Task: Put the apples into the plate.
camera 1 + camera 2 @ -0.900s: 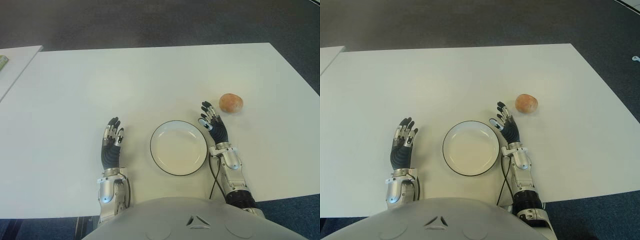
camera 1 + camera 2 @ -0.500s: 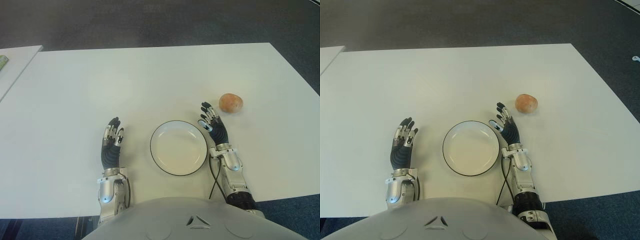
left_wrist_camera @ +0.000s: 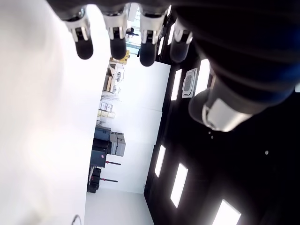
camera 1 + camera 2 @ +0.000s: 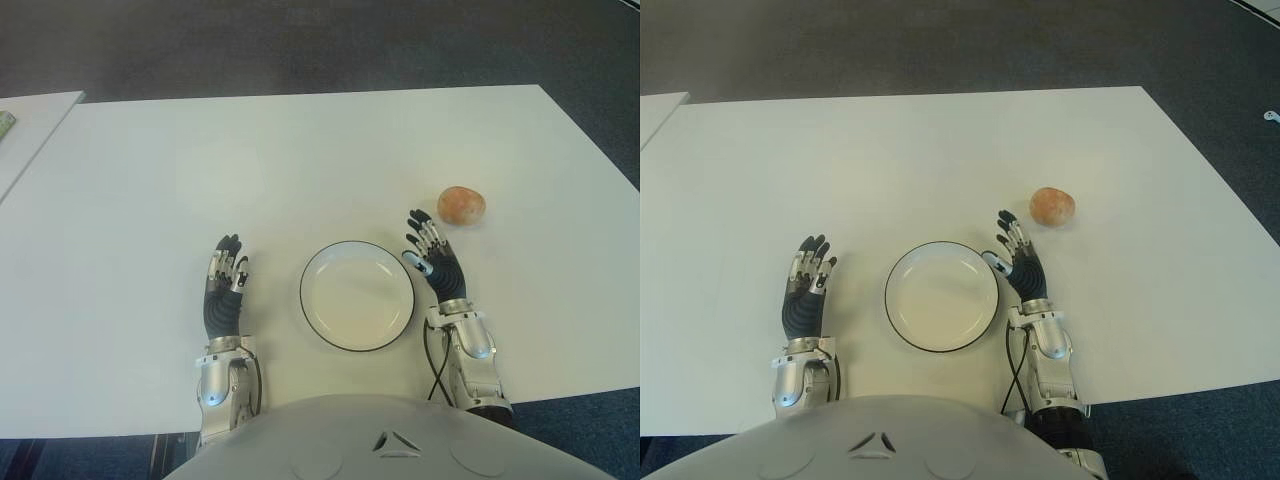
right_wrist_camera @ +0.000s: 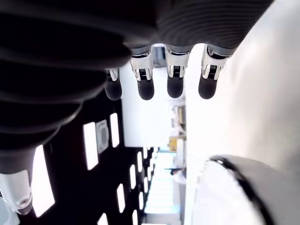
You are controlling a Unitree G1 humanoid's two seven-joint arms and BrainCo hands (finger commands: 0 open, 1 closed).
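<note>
One reddish-orange apple (image 4: 461, 205) lies on the white table (image 4: 300, 160), to the right of and beyond a white plate (image 4: 357, 295) with a dark rim. The plate has nothing in it. My right hand (image 4: 432, 254) is at the plate's right edge, a short way nearer than the apple and not touching it, its fingers straight and open. My left hand (image 4: 225, 283) shows to the left of the plate, fingers extended and holding nothing. The right wrist view shows the plate rim (image 5: 243, 183) beside the outstretched fingers (image 5: 174, 86).
A second white table (image 4: 25, 130) stands at the far left with a small green thing at its edge. Dark carpet lies beyond the table's far edge and to its right.
My right hand has shifted slightly to the right and toward me, with the forearm drawing back. The apple, the plate and the left hand have stayed where they were.
</note>
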